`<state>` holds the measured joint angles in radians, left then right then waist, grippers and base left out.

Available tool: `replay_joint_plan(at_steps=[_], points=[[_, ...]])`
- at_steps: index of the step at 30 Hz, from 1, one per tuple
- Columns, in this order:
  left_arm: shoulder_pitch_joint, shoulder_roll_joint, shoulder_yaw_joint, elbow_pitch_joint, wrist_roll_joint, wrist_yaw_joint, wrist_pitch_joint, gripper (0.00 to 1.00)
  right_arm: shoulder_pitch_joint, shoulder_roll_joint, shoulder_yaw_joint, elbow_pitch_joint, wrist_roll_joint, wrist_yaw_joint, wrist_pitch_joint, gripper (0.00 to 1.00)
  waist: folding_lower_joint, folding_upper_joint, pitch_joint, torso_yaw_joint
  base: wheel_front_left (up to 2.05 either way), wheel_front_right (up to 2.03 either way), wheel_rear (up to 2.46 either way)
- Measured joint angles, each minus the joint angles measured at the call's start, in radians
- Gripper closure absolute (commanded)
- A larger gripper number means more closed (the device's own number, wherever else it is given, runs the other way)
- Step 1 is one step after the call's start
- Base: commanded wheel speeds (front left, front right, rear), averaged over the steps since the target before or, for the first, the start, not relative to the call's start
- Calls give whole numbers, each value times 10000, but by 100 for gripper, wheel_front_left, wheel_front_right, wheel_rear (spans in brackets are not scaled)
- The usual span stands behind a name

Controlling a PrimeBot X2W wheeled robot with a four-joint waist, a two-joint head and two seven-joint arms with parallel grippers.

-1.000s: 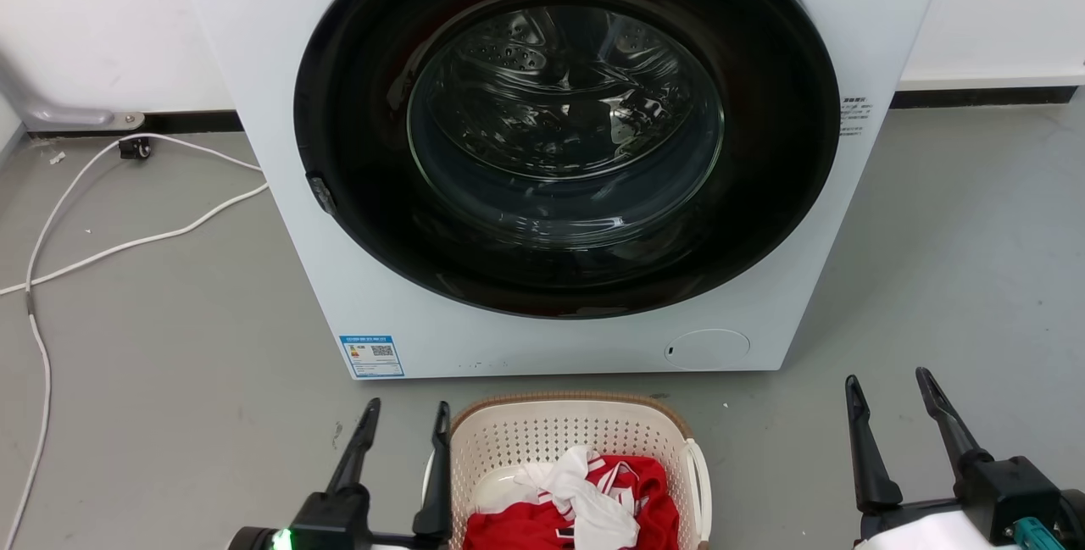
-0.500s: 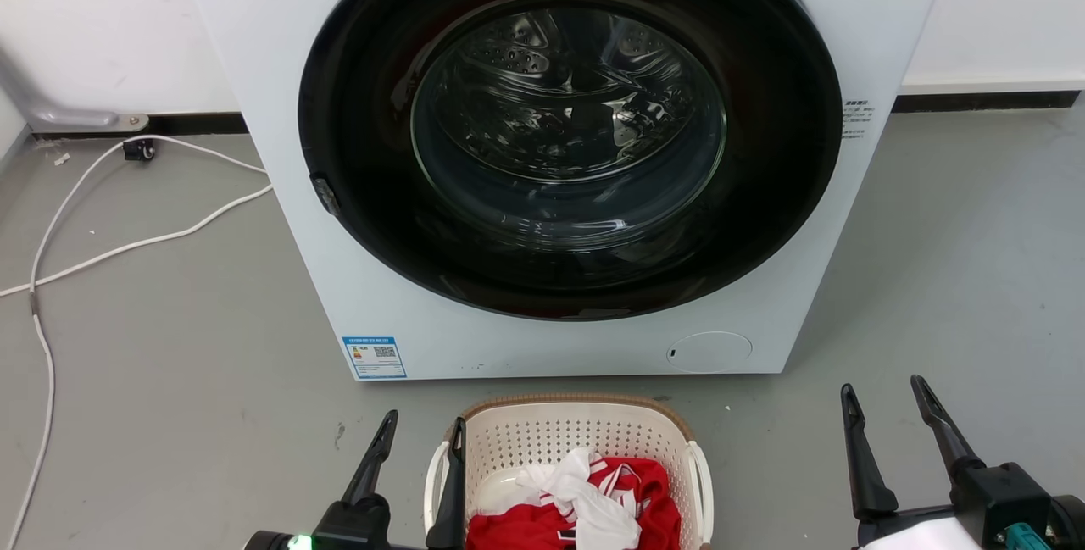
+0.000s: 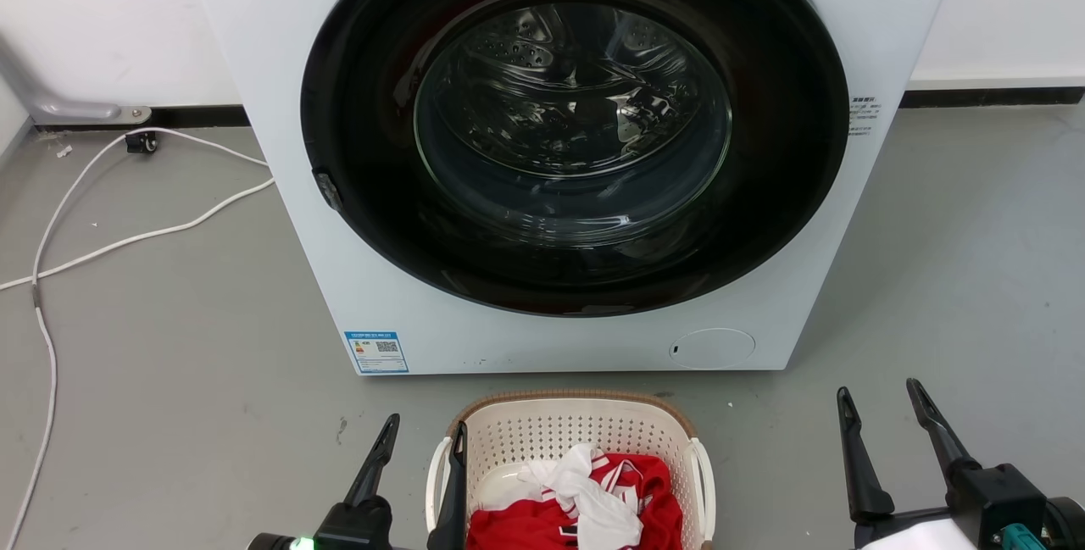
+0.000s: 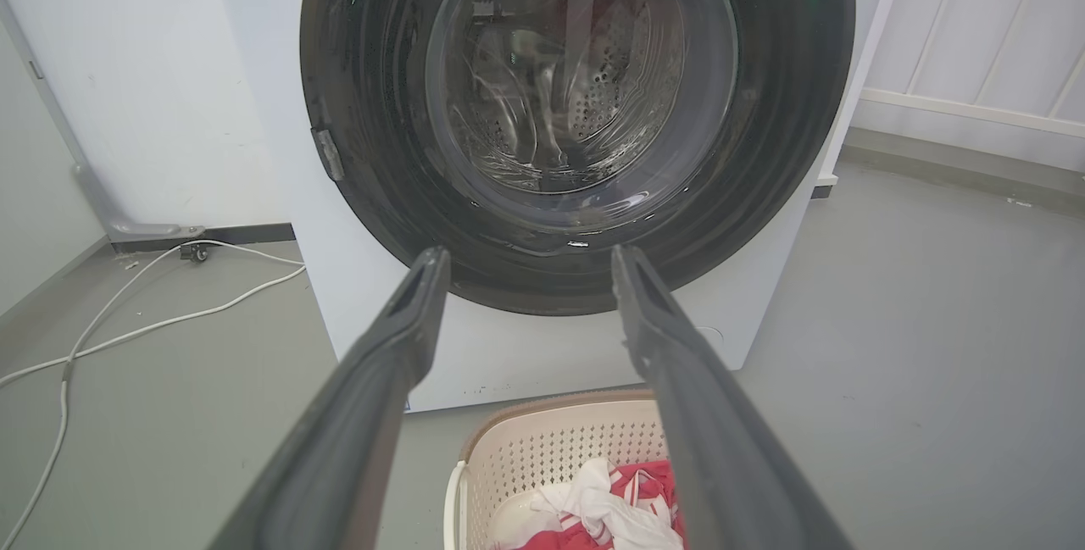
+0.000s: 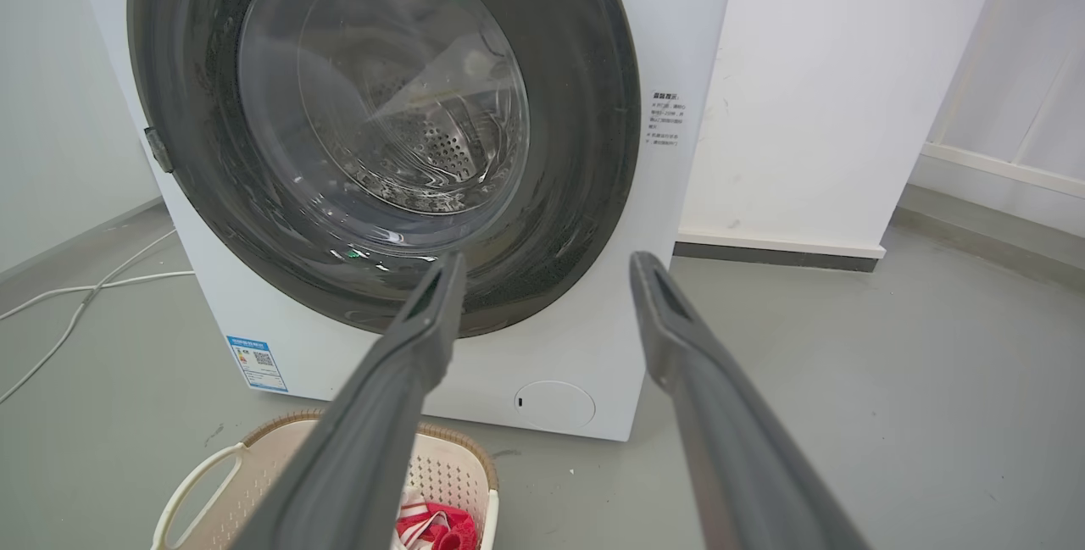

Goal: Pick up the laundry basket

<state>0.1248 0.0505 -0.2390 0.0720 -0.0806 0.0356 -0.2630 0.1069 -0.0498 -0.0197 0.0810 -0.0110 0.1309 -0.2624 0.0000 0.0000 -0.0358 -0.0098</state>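
Washing machine [image 3: 572, 118]: boxy white front, black round door ring, domed glass. Our left wrist view looks through the glass to the punched steel drum. Right wrist view gives a plain white wall block [image 5: 831, 92] to the machine's right. Floor [image 3: 932, 262] is smooth and grey.

Laundry basket [image 3: 542, 436] sits on the floor just in front of the machine. It's cream perforated plastic, rounded-rectangular, with a brown woven-look rim.

Left gripper [image 3: 425, 425] has its fingers spread and holds nothing. The basket's white loop handle [image 3: 436, 469] lies lower down, clear of them. Right gripper [image 3: 878, 389] is likewise spread and empty, well apart from the basket.

Crumpled red-and-white clothes [image 3: 585, 508] lie inside.
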Motion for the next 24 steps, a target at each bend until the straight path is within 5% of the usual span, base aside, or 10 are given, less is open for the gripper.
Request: replay_joint_plan(at_steps=[24], points=[[-430,-4,268,468,-291,-8,0,0,-618,0,56,140,-36,2,-6,0,0,0,996,-72,0,0,0]])
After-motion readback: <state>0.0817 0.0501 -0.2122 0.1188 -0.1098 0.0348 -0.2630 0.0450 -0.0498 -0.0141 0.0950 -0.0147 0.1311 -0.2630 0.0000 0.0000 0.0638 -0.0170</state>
